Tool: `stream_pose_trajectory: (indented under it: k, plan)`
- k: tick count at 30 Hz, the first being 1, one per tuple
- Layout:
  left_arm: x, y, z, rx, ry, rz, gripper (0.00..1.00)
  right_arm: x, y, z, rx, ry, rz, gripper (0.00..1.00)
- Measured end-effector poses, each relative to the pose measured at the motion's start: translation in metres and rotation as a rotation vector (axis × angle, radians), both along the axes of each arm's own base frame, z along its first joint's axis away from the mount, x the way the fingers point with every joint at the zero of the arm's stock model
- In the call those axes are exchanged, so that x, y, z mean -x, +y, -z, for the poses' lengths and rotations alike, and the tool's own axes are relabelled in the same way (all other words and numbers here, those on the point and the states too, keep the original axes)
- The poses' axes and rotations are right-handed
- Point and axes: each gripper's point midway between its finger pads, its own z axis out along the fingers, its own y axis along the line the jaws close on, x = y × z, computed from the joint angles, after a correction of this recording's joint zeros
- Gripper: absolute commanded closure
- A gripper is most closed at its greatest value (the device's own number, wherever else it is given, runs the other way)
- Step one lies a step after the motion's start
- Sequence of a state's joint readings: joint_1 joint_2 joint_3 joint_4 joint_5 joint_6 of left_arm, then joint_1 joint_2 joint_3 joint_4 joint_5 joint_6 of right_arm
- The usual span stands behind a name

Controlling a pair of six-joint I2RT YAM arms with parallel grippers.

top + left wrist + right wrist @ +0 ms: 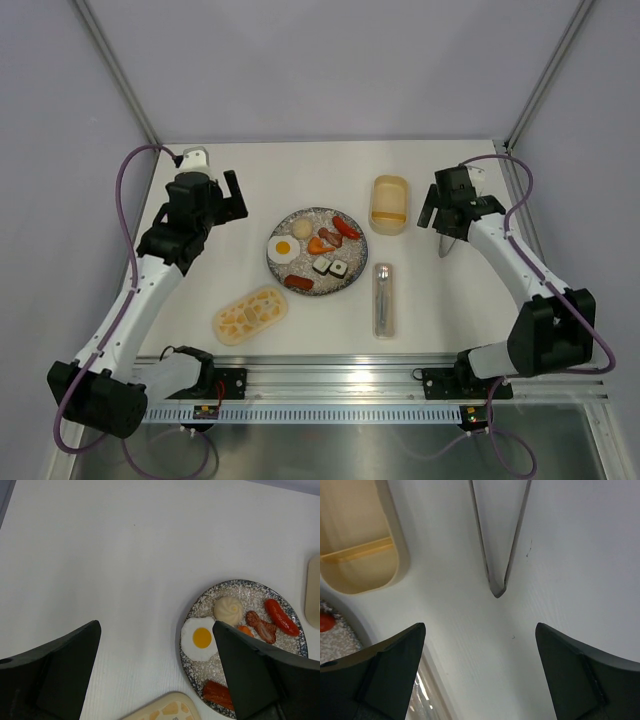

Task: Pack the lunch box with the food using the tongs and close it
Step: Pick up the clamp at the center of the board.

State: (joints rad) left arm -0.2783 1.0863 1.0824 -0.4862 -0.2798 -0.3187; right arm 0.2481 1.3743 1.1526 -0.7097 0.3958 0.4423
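The tongs (497, 589) lie on the table (250, 180) just right of the open lunch box (389, 204). They run front to back, with the joined tip toward the near edge, and the box runs the same way. The food (320, 243) sits on the plate (318, 210). The left gripper (155, 625) and right gripper (480, 625) hang with fingers spread wide, holding nothing.
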Motion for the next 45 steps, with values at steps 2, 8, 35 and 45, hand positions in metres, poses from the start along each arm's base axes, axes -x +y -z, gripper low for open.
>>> stream_pose_trajectory:
  k: [2, 8, 35, 45]
  plan:
    - [0.0, -0.001, 0.002, 0.006, 0.008, 0.003, 0.01, -0.005, -0.011, 0.018, -0.001, 0.057, 0.022, 0.01]
    - [0.002, -0.003, 0.012, 0.014, 0.046, 0.004, 0.01, -0.02, -0.039, 0.055, -0.034, 0.177, 0.07, 0.01]
    - [0.0, -0.005, 0.02, 0.009, 0.099, 0.005, 0.01, -0.104, -0.078, 0.144, -0.1, 0.246, 0.055, 0.1]
    - [-0.001, -0.007, 0.019, 0.014, 0.102, 0.013, 0.01, -0.112, -0.078, 0.145, -0.095, 0.226, 0.038, 0.4]
